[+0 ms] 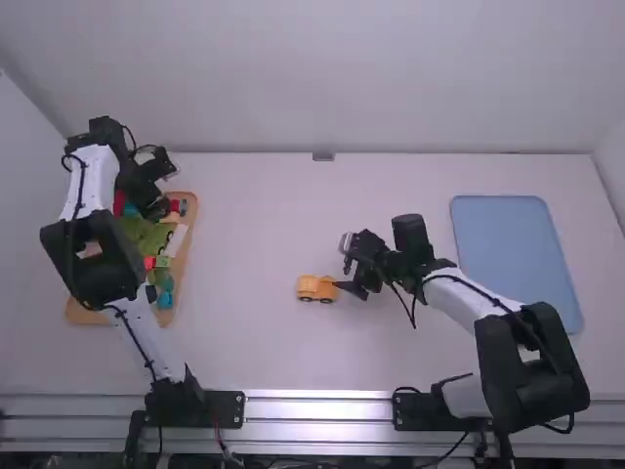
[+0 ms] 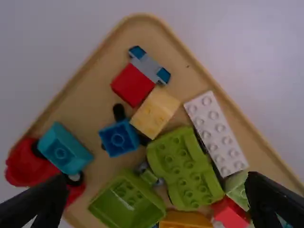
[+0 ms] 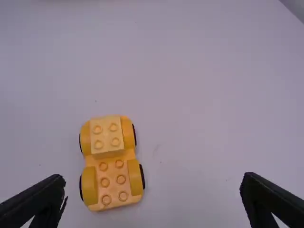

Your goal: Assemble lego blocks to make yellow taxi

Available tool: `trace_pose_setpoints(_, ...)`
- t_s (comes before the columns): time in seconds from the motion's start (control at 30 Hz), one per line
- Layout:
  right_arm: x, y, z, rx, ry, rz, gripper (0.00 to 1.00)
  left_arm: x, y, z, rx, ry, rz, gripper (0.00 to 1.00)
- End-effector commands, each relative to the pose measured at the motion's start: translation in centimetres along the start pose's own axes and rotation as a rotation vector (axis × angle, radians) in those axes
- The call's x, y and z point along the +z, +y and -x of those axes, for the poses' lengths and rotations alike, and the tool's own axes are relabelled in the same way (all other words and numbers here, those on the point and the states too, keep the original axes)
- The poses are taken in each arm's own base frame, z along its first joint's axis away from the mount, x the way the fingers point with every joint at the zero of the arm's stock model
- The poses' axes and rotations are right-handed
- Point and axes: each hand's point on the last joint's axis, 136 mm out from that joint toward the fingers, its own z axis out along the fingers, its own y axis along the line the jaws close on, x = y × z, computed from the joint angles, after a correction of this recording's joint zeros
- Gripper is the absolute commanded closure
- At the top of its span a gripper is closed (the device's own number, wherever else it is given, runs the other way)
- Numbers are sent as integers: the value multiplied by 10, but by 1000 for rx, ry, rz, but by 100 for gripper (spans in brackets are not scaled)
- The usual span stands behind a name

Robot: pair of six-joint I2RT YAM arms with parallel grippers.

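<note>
I'm holding my left end effector and right end effector open, judging the yellow block below the former light, rigid, best pinched side-on.

And on the white table, you've got a blue tray over by its right edge, a small grey fitting at its far edge, metal rails along its near edge, a pale wall behind it.
</note>
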Motion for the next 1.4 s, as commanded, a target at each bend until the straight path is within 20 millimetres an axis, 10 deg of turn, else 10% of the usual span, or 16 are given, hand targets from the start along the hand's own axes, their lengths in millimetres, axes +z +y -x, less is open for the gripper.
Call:
trace_pose_setpoints(0.0,-3,-1,10,-11,-21,-5,2,16,-3,-4,8,14,-21,1)
trace_pose_setpoints(1.37,6,13,20,-52,-35,35,1,103,-7,-15,-17,3,-92,36)
